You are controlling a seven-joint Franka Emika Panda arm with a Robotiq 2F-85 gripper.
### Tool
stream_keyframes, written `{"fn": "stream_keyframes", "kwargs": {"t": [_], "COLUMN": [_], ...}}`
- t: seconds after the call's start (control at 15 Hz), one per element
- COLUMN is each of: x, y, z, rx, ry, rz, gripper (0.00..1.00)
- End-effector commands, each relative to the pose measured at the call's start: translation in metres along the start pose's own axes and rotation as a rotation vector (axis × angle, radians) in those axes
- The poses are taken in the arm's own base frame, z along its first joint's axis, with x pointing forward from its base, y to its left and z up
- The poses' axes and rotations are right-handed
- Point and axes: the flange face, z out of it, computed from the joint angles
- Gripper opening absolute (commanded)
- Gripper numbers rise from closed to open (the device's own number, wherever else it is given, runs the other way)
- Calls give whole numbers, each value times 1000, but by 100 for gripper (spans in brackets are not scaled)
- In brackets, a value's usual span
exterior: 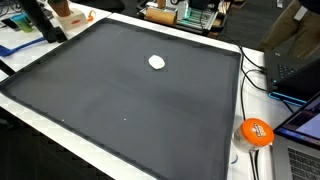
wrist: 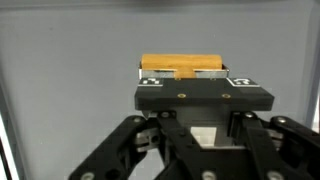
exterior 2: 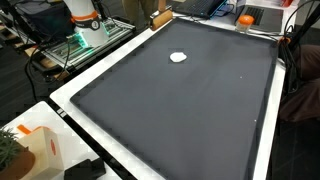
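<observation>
Pincer (wrist: 181, 77): jaws closed on a yellow-orange roller (wrist: 181, 66), seen in the wrist view. Dark grey mat-covered counter (exterior: 120, 100) carries one small white round object (exterior: 157, 62), visible in both exterior views.

Claw (wrist: 187, 125) fills lower half of wrist view, black body square to camera, linkage bars fanning down toward both bottom corners. Jaws drawn in about halfway, fingertips themselves hidden behind body. Arm base (exterior 2: 85, 18), white with orange ring, stands upright at top edge in an exterior view.
</observation>
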Motion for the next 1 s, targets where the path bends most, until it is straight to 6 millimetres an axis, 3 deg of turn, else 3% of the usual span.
{"fn": "stream_keyframes", "kwargs": {"t": [0.0,0.2,0.47,0.53,0.73,0.8,0.93], "x": [-50,-66,-53,-61,-54,-52,-40], "y": [-2,-10,-14,-13,-14,-14,-17], "z": [-34,-62,-62,-64,-56,-55,-53], "rx": [7,45,30,23,22,22,5], "ry": [-13,-12,-51,-27,-49,-52,14], "rz": [12,18,-60,-25,-46,-48,-35], "gripper": [22,22,22,47,47,22,22]}}
